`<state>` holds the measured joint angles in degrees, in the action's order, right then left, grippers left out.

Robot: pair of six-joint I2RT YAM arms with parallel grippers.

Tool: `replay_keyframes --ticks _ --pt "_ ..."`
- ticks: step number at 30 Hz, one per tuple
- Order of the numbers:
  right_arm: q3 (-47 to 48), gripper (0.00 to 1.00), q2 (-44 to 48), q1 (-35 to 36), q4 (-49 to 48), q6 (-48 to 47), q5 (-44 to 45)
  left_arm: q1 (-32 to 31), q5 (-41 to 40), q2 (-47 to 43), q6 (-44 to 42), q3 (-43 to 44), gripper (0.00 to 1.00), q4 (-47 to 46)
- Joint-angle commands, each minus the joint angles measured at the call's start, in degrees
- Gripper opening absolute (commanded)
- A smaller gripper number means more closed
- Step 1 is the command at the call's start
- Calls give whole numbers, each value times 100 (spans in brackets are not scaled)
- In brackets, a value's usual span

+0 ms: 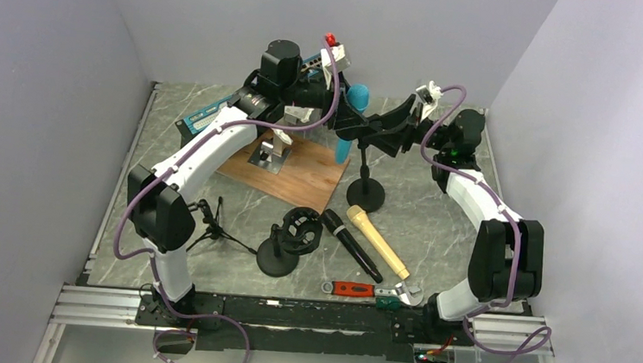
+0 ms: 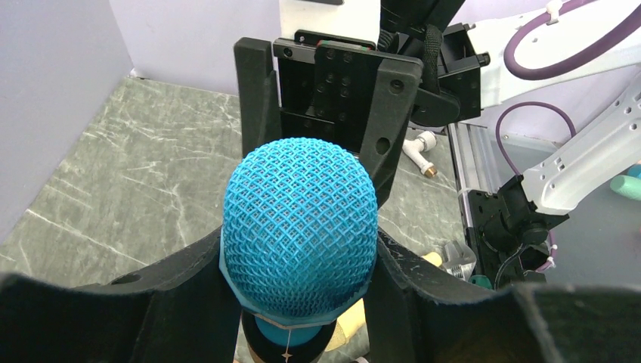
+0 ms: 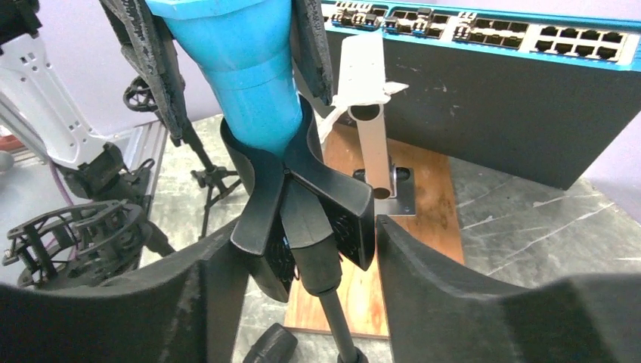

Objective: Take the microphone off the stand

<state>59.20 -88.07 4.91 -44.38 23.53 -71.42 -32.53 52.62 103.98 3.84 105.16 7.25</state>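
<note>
Grey marble table (image 1: 435, 234), lilac walls (image 1: 50, 56); left claw (image 2: 300, 238) grips microphone (image 2: 299, 181), right claw (image 3: 302, 227) grips stand (image 3: 332, 302).

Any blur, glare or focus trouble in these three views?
Top external: even light, soft shadows, all sharp. Left wrist: blue microphone mesh crisp, no glare. Right wrist: its own fingers dark and soft-edged, stand clip in focus.

Robot lab cell: plain lavender walls (image 1: 48, 82), marble-look table (image 1: 436, 225), aluminium mounting rail (image 1: 92, 302), network switch (image 3: 484, 91) at the back.
</note>
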Motion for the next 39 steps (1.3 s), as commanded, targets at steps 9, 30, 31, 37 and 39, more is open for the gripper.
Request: replay_keyframes --ticks 9,30,31,37,39 --pt "-164 0 -66 -243 -1831 1028 -283 -24 168 166 408 308 0 267" --pt "165 97 410 -307 1244 -1342 82 -25 135 458 920 688 0 46" --pt "169 96 375 -304 1069 -1171 44 -22 130 451 902 693 0 72" --pt "251 94 290 -304 423 -649 -107 -21 106 442 901 631 0 77" --pt "259 93 241 -306 89 -405 -166 -26 148 446 968 587 0 -19"
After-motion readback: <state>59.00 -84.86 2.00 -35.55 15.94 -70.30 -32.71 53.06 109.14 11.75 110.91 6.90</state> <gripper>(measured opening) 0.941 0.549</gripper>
